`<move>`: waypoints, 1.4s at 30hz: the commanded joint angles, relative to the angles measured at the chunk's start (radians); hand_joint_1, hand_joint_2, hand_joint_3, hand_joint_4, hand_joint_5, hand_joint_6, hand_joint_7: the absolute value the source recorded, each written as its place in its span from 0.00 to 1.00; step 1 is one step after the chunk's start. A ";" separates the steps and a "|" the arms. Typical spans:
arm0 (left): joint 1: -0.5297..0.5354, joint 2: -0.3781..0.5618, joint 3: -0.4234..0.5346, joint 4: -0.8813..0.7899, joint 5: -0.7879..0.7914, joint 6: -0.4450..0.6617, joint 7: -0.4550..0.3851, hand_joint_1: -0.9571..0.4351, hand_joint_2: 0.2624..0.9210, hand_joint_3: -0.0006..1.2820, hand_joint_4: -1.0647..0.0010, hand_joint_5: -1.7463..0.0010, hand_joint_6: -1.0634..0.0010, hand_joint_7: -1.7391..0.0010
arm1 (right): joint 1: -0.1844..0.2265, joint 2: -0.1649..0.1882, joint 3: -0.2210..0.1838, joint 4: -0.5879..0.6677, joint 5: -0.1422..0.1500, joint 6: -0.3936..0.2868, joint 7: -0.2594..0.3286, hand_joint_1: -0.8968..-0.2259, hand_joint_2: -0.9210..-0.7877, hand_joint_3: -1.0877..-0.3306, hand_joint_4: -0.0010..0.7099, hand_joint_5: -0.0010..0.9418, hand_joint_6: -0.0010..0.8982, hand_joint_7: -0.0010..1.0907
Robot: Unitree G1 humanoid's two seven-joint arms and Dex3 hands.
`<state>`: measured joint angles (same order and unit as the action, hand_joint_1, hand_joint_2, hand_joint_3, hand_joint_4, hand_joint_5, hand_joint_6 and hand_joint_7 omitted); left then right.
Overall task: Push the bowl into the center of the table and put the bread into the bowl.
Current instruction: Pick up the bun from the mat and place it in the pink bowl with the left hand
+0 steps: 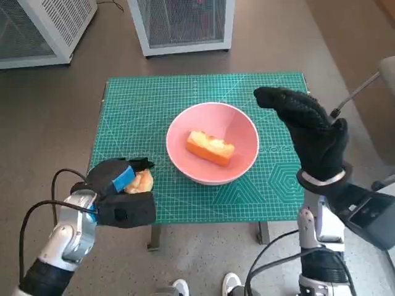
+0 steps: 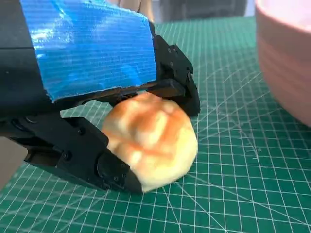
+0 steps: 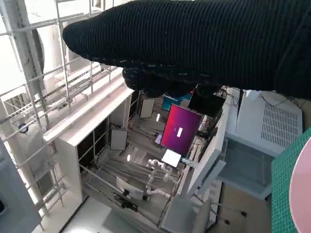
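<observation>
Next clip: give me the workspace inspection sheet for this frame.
Surface: green cutting mat covering a small table.
Job's things: pink bowl near the mat's middle, holding a bread slice; round bread roll on the mat beside the bowl.
Clutter: nothing seen.
Hands: left hand closes its fingers around the roll; right hand raised beside the bowl, holding nothing.
Cables: black cable along the left forearm.
Surroundings: white mesh cabinets beyond the table; shoes at the near edge.
</observation>
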<state>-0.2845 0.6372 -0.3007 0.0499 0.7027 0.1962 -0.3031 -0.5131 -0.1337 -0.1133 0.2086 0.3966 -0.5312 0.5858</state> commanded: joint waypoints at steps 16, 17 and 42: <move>-0.024 0.018 0.209 -0.348 -0.076 0.066 -0.114 0.69 0.99 0.04 0.29 0.39 0.40 0.32 | 0.016 0.000 -0.001 0.019 0.005 0.007 0.008 0.68 0.00 0.79 0.62 0.01 0.00 0.65; -0.034 0.016 0.218 -0.364 -0.081 0.065 -0.113 0.69 0.99 0.03 0.29 0.39 0.40 0.32 | 0.015 0.001 -0.001 0.021 0.005 0.008 0.008 0.67 0.00 0.79 0.62 0.01 0.00 0.65; -0.373 -0.152 0.057 -0.287 -0.080 -0.132 -0.056 0.69 0.99 0.02 0.25 0.40 0.39 0.34 | 0.022 0.001 -0.001 0.024 0.005 0.005 0.011 0.69 0.00 0.78 0.64 0.01 0.00 0.65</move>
<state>-0.6191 0.5070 -0.2187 -0.3003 0.6259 0.1100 -0.3853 -0.5110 -0.1310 -0.1123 0.2254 0.3970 -0.5317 0.5905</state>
